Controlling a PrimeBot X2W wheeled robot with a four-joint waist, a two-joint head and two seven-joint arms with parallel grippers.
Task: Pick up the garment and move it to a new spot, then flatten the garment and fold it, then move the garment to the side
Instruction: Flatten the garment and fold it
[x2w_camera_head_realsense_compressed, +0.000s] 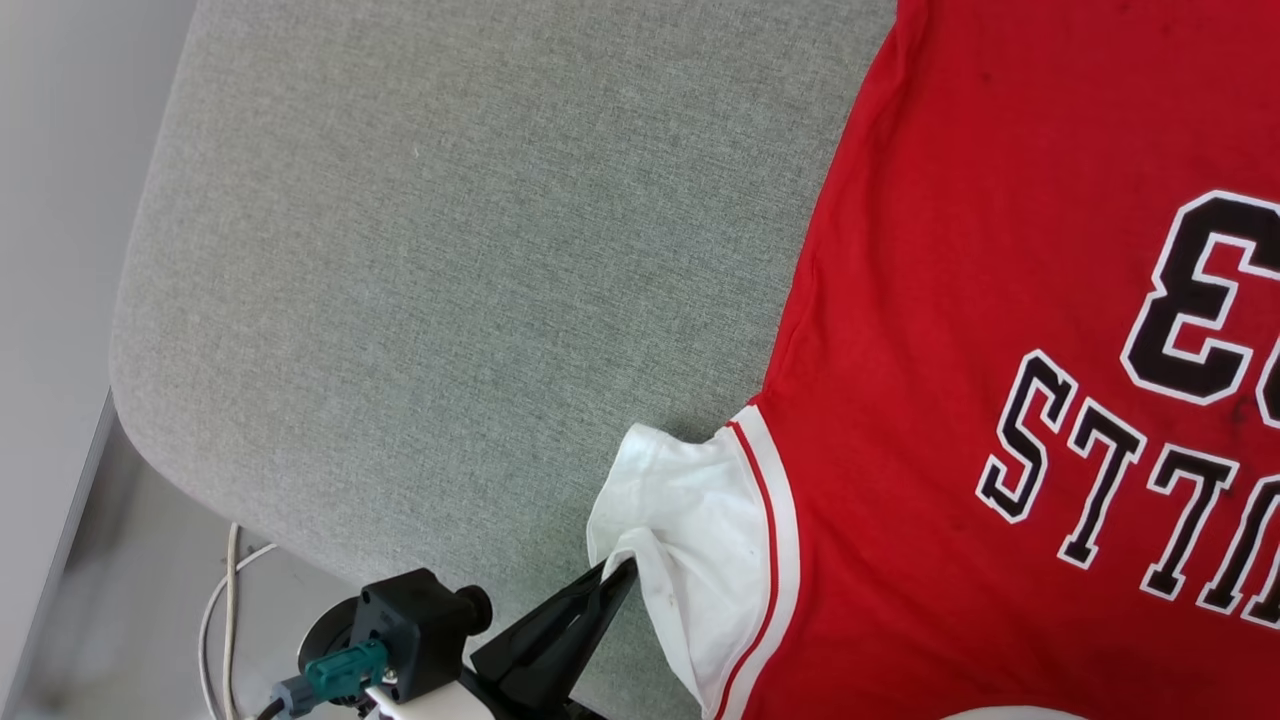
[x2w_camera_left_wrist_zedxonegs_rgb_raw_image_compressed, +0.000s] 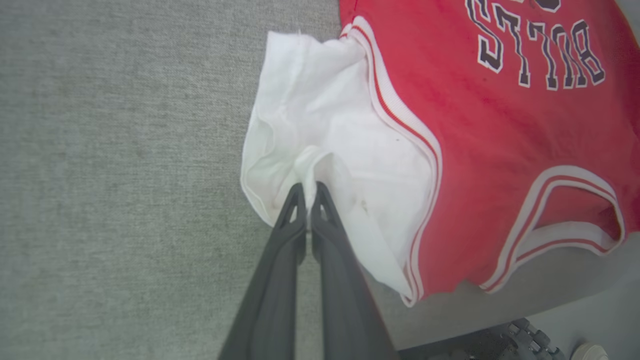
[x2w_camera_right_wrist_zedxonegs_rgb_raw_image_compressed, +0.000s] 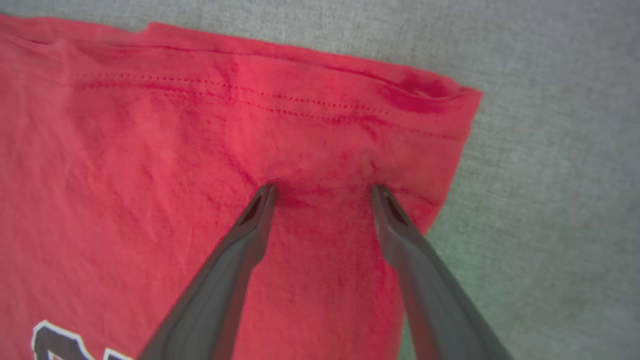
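Along the far left of the head view, a pale, blurred strip of floor and a white cable (x2w_camera_head_realsense_compressed: 228, 590) were cut off by the frame's edge and hard to make out. Beside them spread a grey cushion (x2w_camera_head_realsense_compressed: 450, 250) with a rounded corner and a coarse woven surface. On its right half lay the garment (x2w_camera_head_realsense_compressed: 920, 330), a red jersey T-shirt spread flat, its right side and lower part running out of frame. The left gripper (x2w_camera_head_realsense_compressed: 612, 578), with two slim dark fingers (x2w_camera_head_realsense_compressed: 555, 630), was clenched on a bunched fold of the soft white sleeve (x2w_camera_head_realsense_compressed: 690, 510), whose seam carried ribbed red-and-white striped trim (x2w_camera_head_realsense_compressed: 770, 500). The pinched edge was hidden between the tips. Black block lettering (x2w_camera_head_realsense_compressed: 1110, 480) with a white outline lay upside down and cut off there. The left wrist view showed the full word, BULLS. A large numeral (x2w_camera_head_realsense_compressed: 1200, 300) above it, perhaps a 3, was only partly visible. In the right wrist view, the right gripper (x2w_camera_right_wrist_zedxonegs_rgb_raw_image_compressed: 324, 189) stood spread wide, grasping nothing, both tips pressing puckers into the red knit near the double-stitched hem (x2w_camera_right_wrist_zedxonegs_rgb_raw_image_compressed: 300, 100) at a corner.
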